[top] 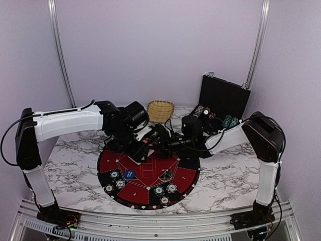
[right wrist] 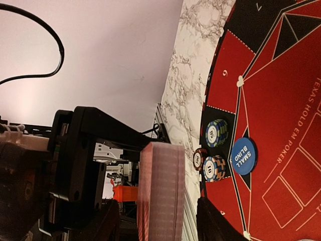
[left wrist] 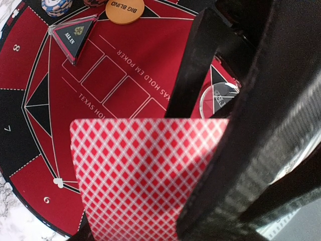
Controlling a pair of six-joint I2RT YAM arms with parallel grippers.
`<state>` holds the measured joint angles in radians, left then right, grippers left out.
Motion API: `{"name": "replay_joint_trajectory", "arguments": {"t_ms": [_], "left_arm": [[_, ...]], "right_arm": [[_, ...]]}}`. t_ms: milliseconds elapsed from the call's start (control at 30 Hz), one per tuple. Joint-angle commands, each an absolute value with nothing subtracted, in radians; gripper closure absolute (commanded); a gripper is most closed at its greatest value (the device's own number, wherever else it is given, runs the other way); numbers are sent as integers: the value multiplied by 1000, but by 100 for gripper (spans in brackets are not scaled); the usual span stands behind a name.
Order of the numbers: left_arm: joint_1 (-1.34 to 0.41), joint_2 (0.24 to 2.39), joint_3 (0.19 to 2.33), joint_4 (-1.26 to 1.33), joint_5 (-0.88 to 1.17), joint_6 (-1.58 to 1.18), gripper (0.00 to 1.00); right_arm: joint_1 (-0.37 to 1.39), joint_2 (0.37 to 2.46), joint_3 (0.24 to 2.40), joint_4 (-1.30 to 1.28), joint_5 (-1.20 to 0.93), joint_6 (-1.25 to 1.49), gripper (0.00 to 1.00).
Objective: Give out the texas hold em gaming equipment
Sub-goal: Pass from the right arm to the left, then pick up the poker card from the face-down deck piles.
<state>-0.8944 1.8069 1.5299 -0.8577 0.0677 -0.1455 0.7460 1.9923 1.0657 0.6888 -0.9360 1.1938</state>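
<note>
A deck of red-backed playing cards (right wrist: 160, 191) stands edge-on between my right gripper's fingers (right wrist: 215, 221), which are open around it. From the left wrist its checked back (left wrist: 140, 175) fills the foreground and hides my left fingers. Both grippers meet above the far edge of the round mat (top: 150, 173), the left gripper (top: 145, 143) against the right gripper (top: 161, 139). On the mat lie a blue small-blind disc (right wrist: 244, 156), an orange big-blind disc (left wrist: 125, 9), a clear dealer disc (left wrist: 218, 98), an all-in triangle (left wrist: 75, 36) and chip stacks (right wrist: 216, 132).
A wicker basket (top: 160, 110) sits behind the mat. An open black case (top: 224, 95) with more chips (top: 230, 121) stands at the back right. Chip groups sit at the mat's left (top: 115, 174) and near (top: 164, 200) seats. Marble tabletop (top: 225, 175) surrounds the mat.
</note>
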Motion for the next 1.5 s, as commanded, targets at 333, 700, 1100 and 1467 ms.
{"name": "replay_joint_trajectory", "arguments": {"t_ms": [333, 700, 1100, 1467], "left_arm": [[-885, 1789, 1513, -868, 97, -140, 42], [-878, 1786, 1513, -868, 104, -138, 42], [-875, 1786, 1517, -869, 106, -137, 42], [-872, 1781, 1514, -871, 100, -137, 41]], "right_arm": [[755, 1953, 1152, 501, -889, 1033, 48], [765, 1963, 1182, 432, -885, 975, 51], [765, 1958, 1196, 341, -857, 909, 55], [757, 1946, 1204, 303, -835, 885, 60]]}}
